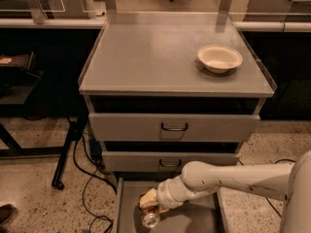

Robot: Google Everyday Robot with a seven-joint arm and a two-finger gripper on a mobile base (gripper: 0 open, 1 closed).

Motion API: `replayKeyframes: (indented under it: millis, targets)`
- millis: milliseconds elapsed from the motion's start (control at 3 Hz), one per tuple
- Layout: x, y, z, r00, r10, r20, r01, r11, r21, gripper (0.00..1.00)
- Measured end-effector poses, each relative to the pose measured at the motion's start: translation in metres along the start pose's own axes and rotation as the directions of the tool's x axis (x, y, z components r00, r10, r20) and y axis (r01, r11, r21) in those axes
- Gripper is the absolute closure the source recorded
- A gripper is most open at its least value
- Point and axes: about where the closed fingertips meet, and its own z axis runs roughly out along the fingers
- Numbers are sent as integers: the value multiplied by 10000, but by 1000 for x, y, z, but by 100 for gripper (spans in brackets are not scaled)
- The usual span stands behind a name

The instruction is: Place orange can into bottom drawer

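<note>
The orange can point(148, 209) is an orange-gold can with a shiny silver end point(150, 220) facing me. It sits low inside the open bottom drawer point(127, 212), a shallow grey tray pulled out from the grey cabinet. My gripper point(156, 204) is at the end of the white arm that reaches in from the right. It is down in the drawer, right at the can. The arm's wrist hides most of the gripper.
A cream round bowl point(219, 58) stands on the cabinet top point(146, 57) at the right. Two upper drawers with dark handles point(174, 127) are shut above the open one. Black cables point(87, 178) and a table leg point(65, 154) lie on the floor to the left.
</note>
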Motion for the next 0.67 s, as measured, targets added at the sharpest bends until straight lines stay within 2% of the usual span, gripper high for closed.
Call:
replayKeyframes:
  millis: [333, 667]
  targets:
    - [-18, -17, -2, 9963, 585, 627, -573, 9981, -207, 100]
    - [-50, -53, -2, 9817, 1425, 1264, -1402, 9898, -263, 100]
